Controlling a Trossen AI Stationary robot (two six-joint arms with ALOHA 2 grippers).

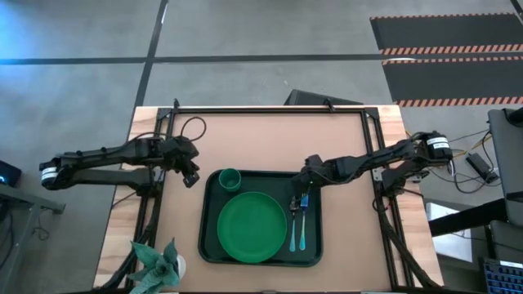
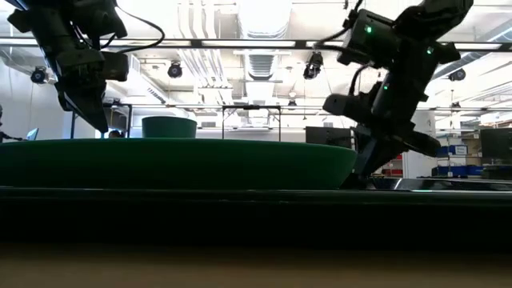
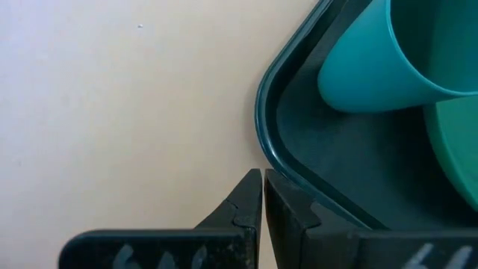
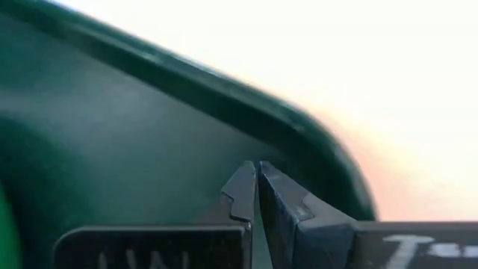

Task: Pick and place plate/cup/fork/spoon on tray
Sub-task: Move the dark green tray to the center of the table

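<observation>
All four pieces lie inside the tray [image 1: 208, 245]: the plate [image 1: 251, 227] in the middle, the cup [image 1: 230, 179] upright in the far left corner, and the fork [image 1: 292, 220] and spoon [image 1: 301, 232] side by side along the right of the plate, handles toward the near edge. The right gripper [image 1: 304, 179] sits low over the far right part of the tray, just above the utensil heads, its fingers pressed together and holding nothing; the left gripper [image 1: 191, 176] hangs just outside the tray's far left corner, likewise closed and empty (its wrist view shows the tips meeting beside the rim). The placing looks finished, so the step in hand is probably a shift of the tray to the right, the closed right fingers pushing from inside its far right corner; after that, the right arm would do best to rise straight up before swinging back, since a sideways drag could nudge the fork or spoon, and the left should clear the rim and the cup without brushing them. The tray rests on a tan tabletop [image 1: 261, 139] framed by a black metal rail, with a small potted plant [image 1: 159, 263] at the near left corner. Beyond is grey floor with striped hazard mats, and a workshop with ceiling lights.
</observation>
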